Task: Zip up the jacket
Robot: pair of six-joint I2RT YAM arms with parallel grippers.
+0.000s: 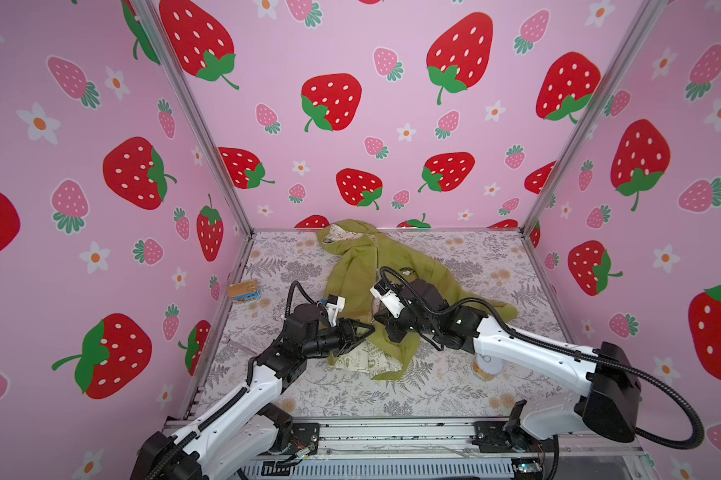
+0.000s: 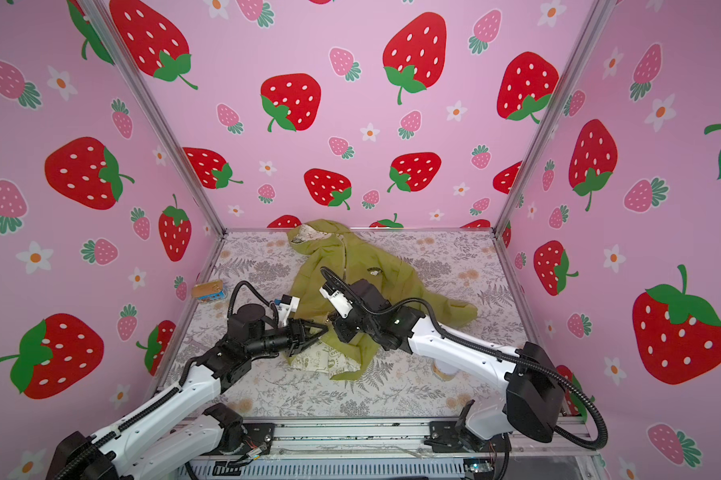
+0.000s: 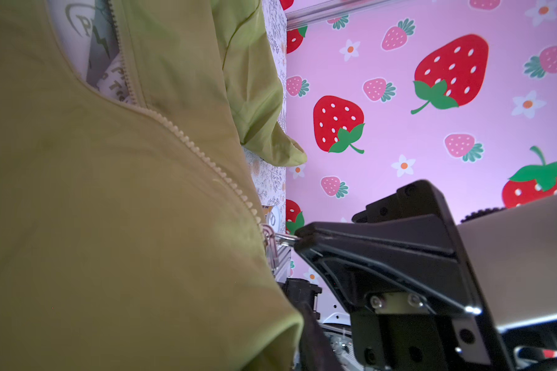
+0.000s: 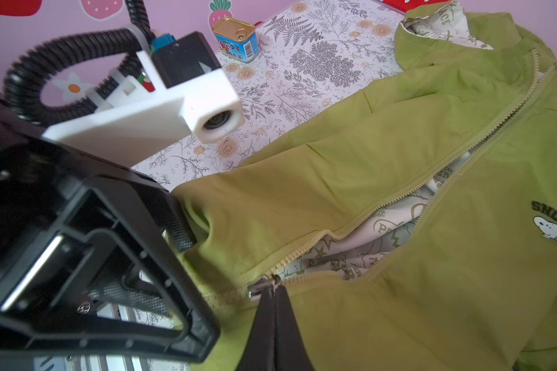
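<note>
Jacket (image 1: 352,270) lies rumpled mid-area on floral surface (image 1: 454,395), hood (image 1: 342,235) toward back wall, hem (image 1: 392,372) toward arms. Zipper (image 4: 399,196) open over most of its length, printed lining (image 4: 383,237) showing in gap; zipper pull (image 4: 256,291) low, near hem. Right end effector (image 4: 272,290) pressed together, tips pinching zipper pull. Left end effector (image 1: 370,328) at hem just beside it, fabric bunched against its pads (image 4: 174,221); clamped or loose: cannot tell. Dog patch (image 4: 548,229) on chest. Tin (image 1: 243,291) near left wall, apart from jacket
</note>
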